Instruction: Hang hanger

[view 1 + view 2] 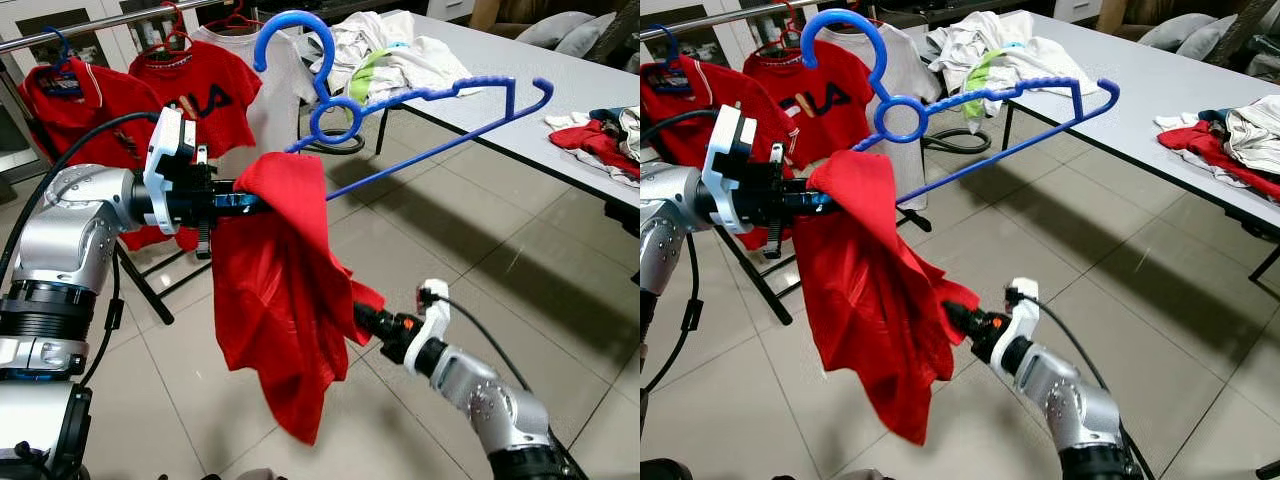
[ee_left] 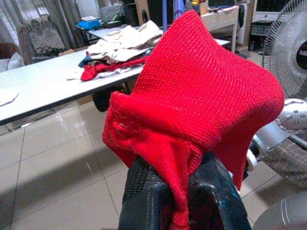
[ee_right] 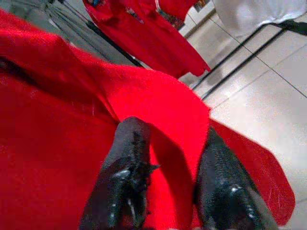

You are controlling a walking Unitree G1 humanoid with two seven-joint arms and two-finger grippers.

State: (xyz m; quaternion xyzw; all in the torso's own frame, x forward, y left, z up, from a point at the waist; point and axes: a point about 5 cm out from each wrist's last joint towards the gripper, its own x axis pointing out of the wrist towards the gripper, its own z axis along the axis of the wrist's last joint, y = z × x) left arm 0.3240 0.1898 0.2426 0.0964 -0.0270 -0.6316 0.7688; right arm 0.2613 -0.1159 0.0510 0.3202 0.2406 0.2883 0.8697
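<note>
A blue plastic hanger (image 1: 430,95) is held up in the air, its hook (image 1: 295,25) pointing upward near the rail. A red shirt (image 1: 275,290) drapes over the hanger's left end and hangs down in folds. My left gripper (image 1: 250,203) is at that covered end, shut on the hanger itself, with the red cloth (image 2: 192,120) draped over it. Lower down, my right gripper (image 1: 362,318) reaches into the shirt's side edge. A fold of red fabric lies loose between its two open black fingers (image 3: 127,167).
A clothes rail (image 1: 90,28) at the back left carries red shirts (image 1: 205,90) and a white one (image 1: 275,90) on hangers. A grey table (image 1: 520,110) on the right holds heaps of clothes (image 1: 385,50). Tiled floor lies between. A fan (image 2: 288,48) stands nearby.
</note>
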